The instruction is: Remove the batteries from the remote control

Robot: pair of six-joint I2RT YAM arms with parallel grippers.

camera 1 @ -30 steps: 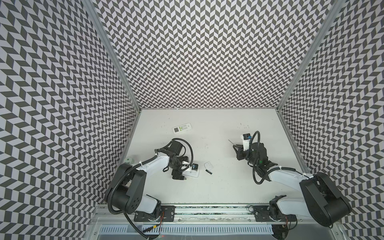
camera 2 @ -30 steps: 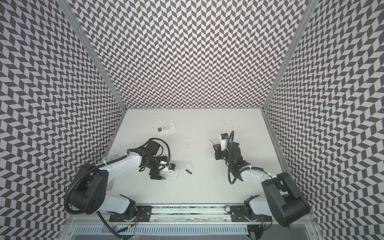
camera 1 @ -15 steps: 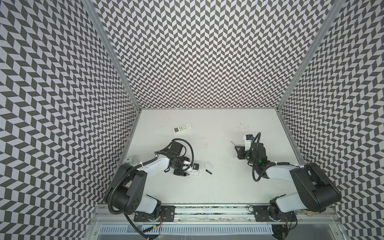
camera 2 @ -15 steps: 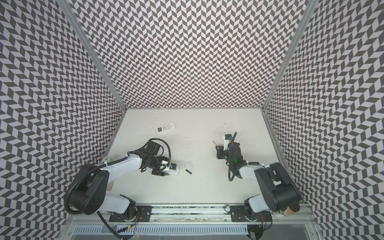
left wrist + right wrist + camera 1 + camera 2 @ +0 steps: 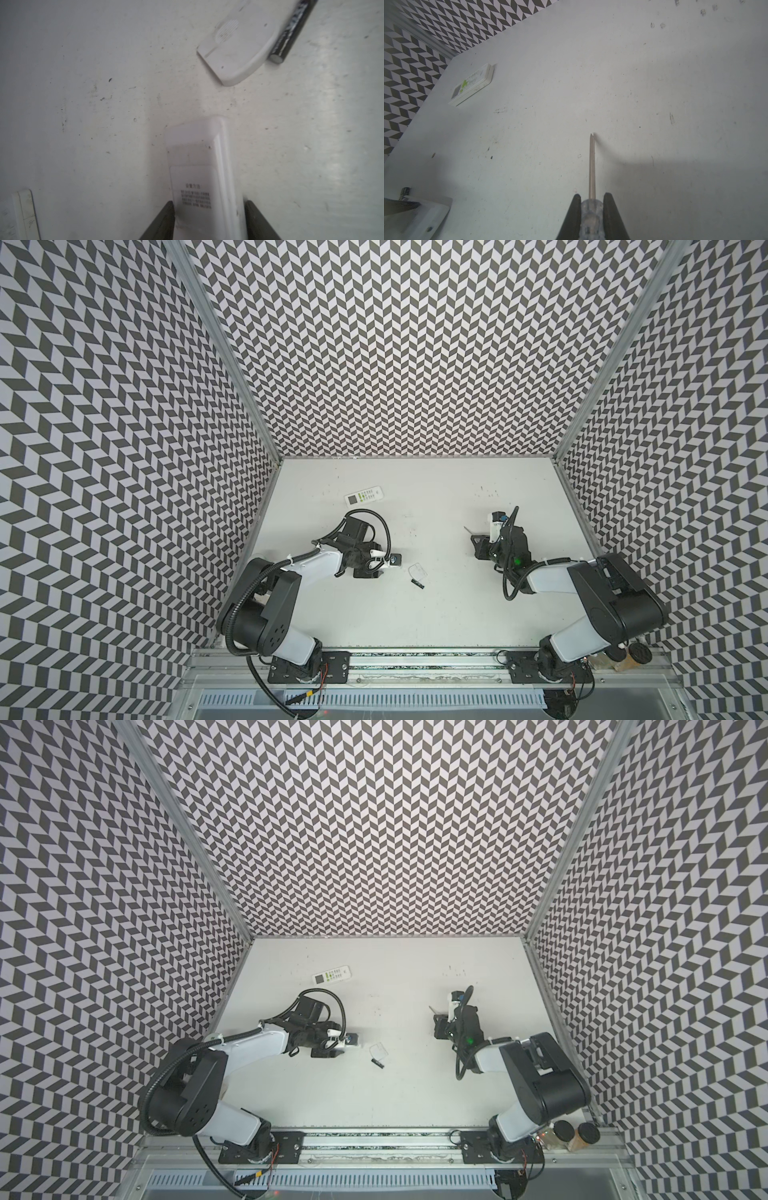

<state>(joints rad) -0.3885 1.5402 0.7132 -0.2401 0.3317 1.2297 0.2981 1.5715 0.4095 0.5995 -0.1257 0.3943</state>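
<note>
My left gripper (image 5: pixel 209 204) is shut on the white remote control (image 5: pixel 197 158), which lies back-up on the table, a printed label facing me. In both top views the left gripper (image 5: pixel 380 574) (image 5: pixel 338 1048) covers most of the remote control (image 5: pixel 390 576). Its battery bay is hidden. Just right of it lie the loose white battery cover (image 5: pixel 239 47) (image 5: pixel 417 571) and one black battery (image 5: pixel 291 33) (image 5: pixel 418 583) (image 5: pixel 377 1062). Over the right half, my right gripper (image 5: pixel 591 197) (image 5: pixel 478 537) is shut on a screwdriver (image 5: pixel 592 166) by its clear handle, tip towards the table.
A second white remote (image 5: pixel 364 496) (image 5: pixel 331 974) (image 5: pixel 472 84) lies face-up near the back left wall. Chevron-patterned walls (image 5: pixel 395 344) close the table on three sides. Two dark-lidded jars (image 5: pixel 563 1132) stand on the front rail at the right.
My left gripper's jaws have narrowed onto the remote control. The right arm's rear links have swung inward and back, while the screwdriver stays near the same spot.
</note>
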